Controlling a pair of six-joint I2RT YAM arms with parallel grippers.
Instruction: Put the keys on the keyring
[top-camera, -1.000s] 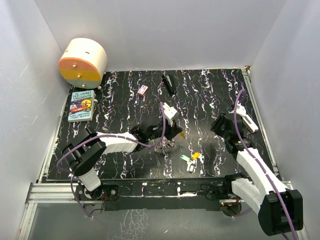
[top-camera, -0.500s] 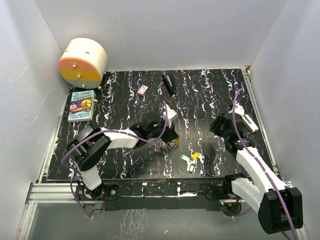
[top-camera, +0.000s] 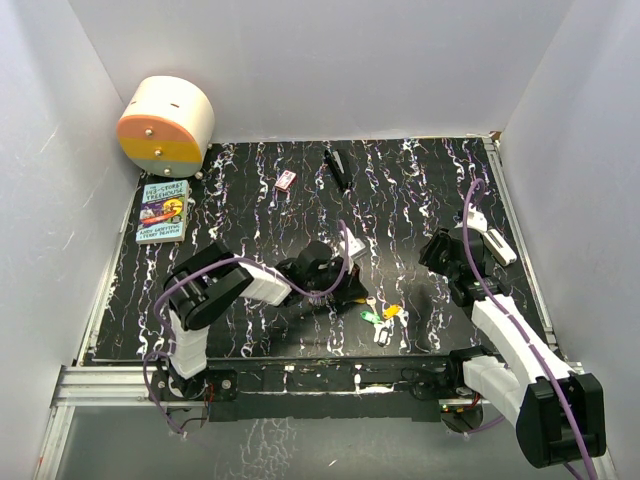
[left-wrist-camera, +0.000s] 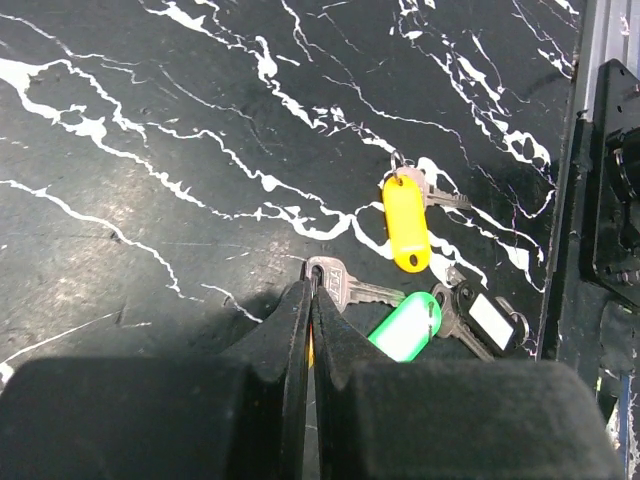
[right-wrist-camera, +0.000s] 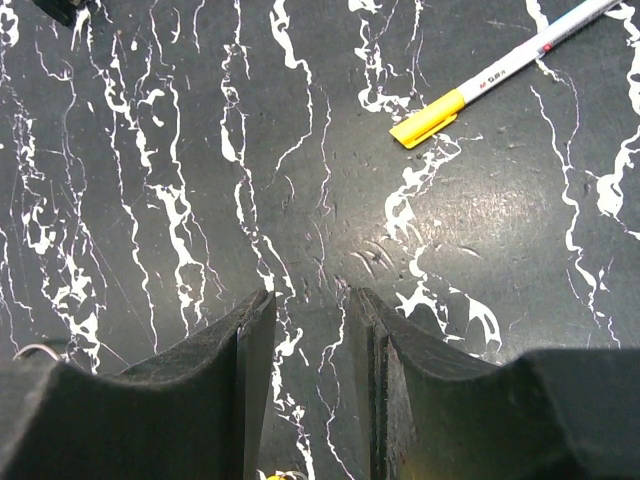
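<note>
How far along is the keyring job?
Done: nothing visible; the yellow key, green key and white key lie loose on the table. In hand: the left gripper is shut, tips beside a silver key's head; the right gripper is open and empty. Left: all threading; the keyring is not in view.

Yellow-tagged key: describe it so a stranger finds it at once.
On the black, white-veined table, look near the front edge, between the two arm bases, where three small tagged keys lie together. Take the yellow-tagged key: its neighbours carry a green tag and a white tag.
</note>
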